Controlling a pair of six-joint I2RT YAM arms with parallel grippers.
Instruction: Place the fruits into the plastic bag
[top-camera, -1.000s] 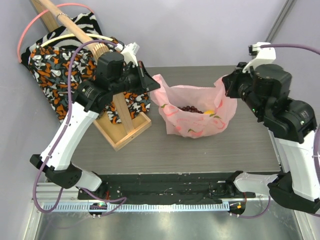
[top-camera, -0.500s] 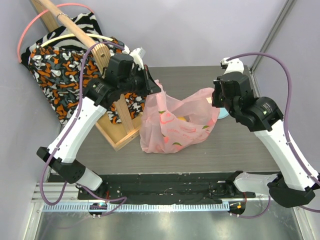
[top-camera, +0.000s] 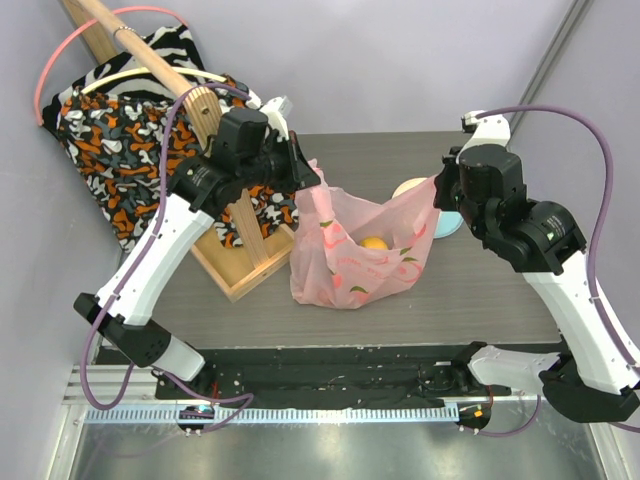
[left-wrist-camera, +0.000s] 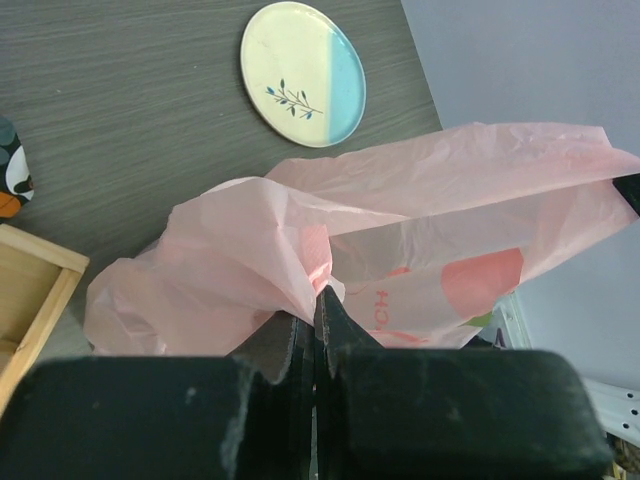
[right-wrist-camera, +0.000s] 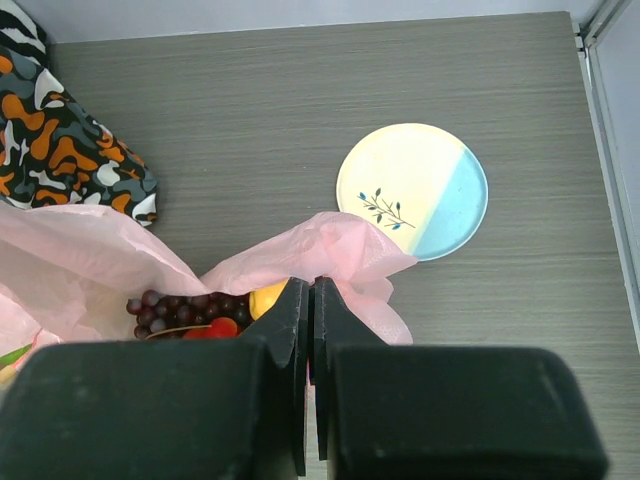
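Presently my left fingers (left-wrist-camera: 313, 325) and right fingers (right-wrist-camera: 311, 300), pinched tight on the plastic bag (top-camera: 345, 272), may lose its thin film, spilling the fruits (right-wrist-camera: 185, 308).

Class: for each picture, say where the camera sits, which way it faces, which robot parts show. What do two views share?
Top: above and behind the arms, looking down on the table; both arms show, bag between them.
Left wrist: looks down past the shut left claw pinching the bag.
Right wrist: looks down past the shut right claw at the fruits.
Both wrist views share the plate.
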